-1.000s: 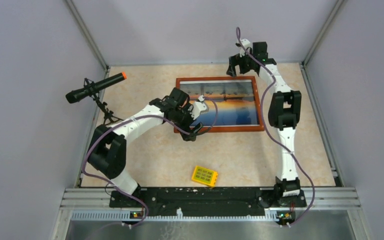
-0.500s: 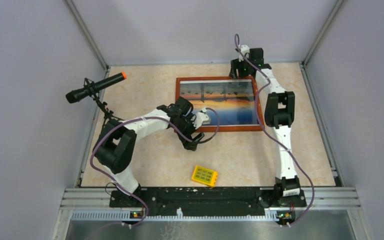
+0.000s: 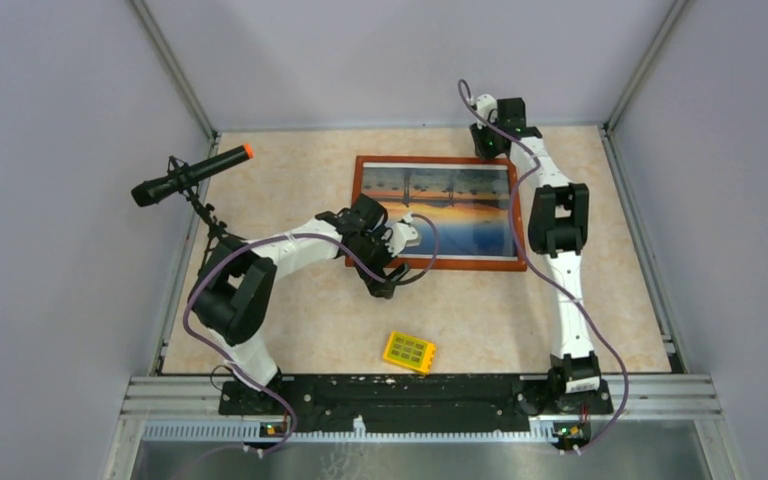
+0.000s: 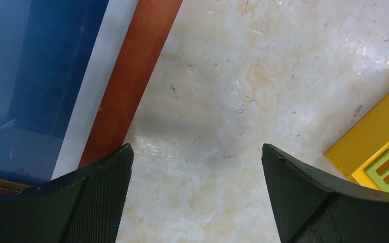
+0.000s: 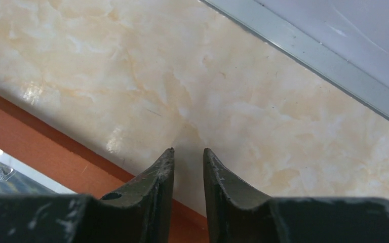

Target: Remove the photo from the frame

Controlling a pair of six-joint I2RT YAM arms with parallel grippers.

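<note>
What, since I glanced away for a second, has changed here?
The left gripper drew back off the left part of the frame to beside its near-left corner, open. The right gripper came down to the far-right corner, jaws nearly together. Frame shifted slightly towards the near side; yellow block and microphone stayed put.

Photo (image 3: pixel 450 205) in frame (image 3: pixel 430 160) on table (image 3: pixel 480 320)

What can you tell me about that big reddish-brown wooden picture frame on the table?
The narrow-bordered reddish-brown wooden picture frame is a large rectangle lying flat, face up, towards the far side of the marbled beige table. Its smooth border encloses a sunset-over-water photo with thin white margins. The right end effector is at its far right corner, the left end effector by its near left corner; whether either touches it is unclear.
</note>
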